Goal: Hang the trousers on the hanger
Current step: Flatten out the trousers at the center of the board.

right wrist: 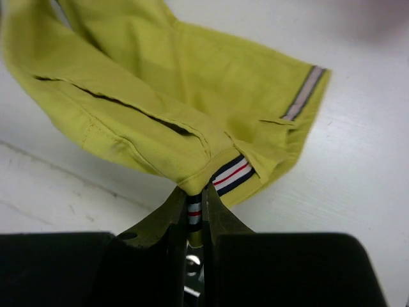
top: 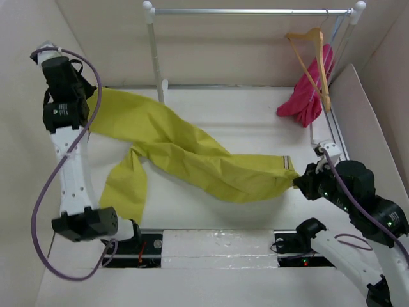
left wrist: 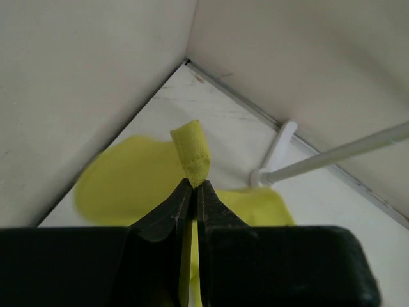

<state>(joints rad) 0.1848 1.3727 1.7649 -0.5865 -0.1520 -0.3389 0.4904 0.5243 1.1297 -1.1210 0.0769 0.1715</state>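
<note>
Top external shows the trousers (top: pixel 192 153) strung across the table (top: pixel 255 121) between the arms, sagging in the middle, with one leg flopped toward the near edge. The left gripper (left wrist: pixel 193 187) is pinched tight on a fold of cloth near the far-left corner. The right gripper (right wrist: pixel 195 192) is clamped on the striped trim at the other end. The cloth looks light, thin and limp (likely to droop wherever unsupported), so doubled hems and trim seem the surest holds. The hanger (top: pixel 311 61) hangs on the rail (top: pixel 255 11), well apart.
</note>
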